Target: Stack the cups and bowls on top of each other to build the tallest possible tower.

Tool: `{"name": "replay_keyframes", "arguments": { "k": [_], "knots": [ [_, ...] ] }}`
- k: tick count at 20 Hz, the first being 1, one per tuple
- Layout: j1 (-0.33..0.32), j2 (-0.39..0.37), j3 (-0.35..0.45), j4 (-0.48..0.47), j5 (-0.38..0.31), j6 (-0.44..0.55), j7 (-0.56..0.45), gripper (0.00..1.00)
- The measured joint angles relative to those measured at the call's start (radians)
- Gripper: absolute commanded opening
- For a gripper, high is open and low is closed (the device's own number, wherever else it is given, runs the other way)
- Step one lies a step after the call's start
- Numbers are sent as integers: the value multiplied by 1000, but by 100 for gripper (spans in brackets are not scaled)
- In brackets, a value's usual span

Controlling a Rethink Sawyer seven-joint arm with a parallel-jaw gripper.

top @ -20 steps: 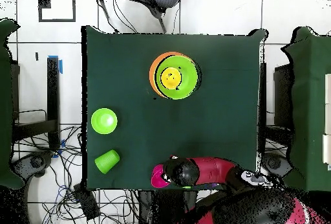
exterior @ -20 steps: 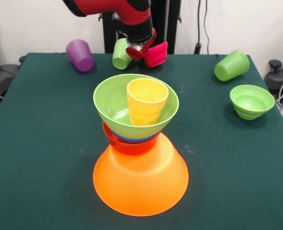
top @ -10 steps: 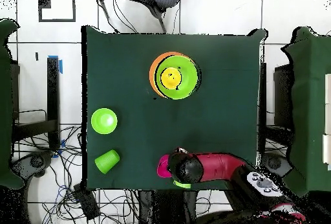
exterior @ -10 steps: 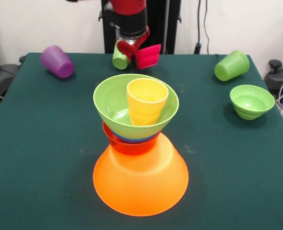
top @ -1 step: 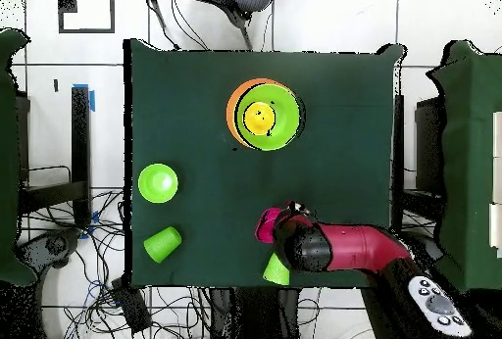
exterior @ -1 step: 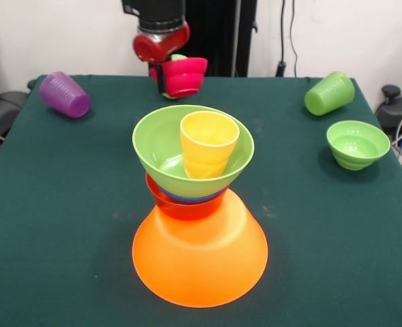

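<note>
Front view: tool (exterior @ -1 step: 165, 76) clamped on pink bowl (exterior @ -1 step: 183, 75), held above worktop (exterior @ -1 step: 65, 204).
Tower (exterior @ -1 step: 197, 204): yellow cup (exterior @ -1 step: 208, 144) on top.

We find no legible text, labels, brands, numbers or signs in either view.

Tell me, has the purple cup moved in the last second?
Yes. The purple cup has rolled toward the table's left edge in the front view, away from the tower.
</note>
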Motion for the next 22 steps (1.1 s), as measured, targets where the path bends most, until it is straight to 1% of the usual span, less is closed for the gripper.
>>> {"name": "replay_keyframes", "arguments": {
  "k": [3, 8, 9, 13, 16, 17, 21, 22],
  "knots": [
    [-19, -47, 26, -2, 25, 0, 0, 0],
    [-20, -95, 51, -15, 51, 0, 0, 0],
    [-20, -115, 63, -25, 64, 4, 0, 0],
    [-12, -144, 74, -58, 89, 23, 0, 0],
    [7, -155, 74, -100, 98, 39, 0, 0],
    [32, -153, 70, -148, 101, 63, 0, 0],
    [71, -144, 66, -224, 110, 108, 0, 0],
    [90, -138, 66, -270, 124, 139, 0, 0]
  ]
}}
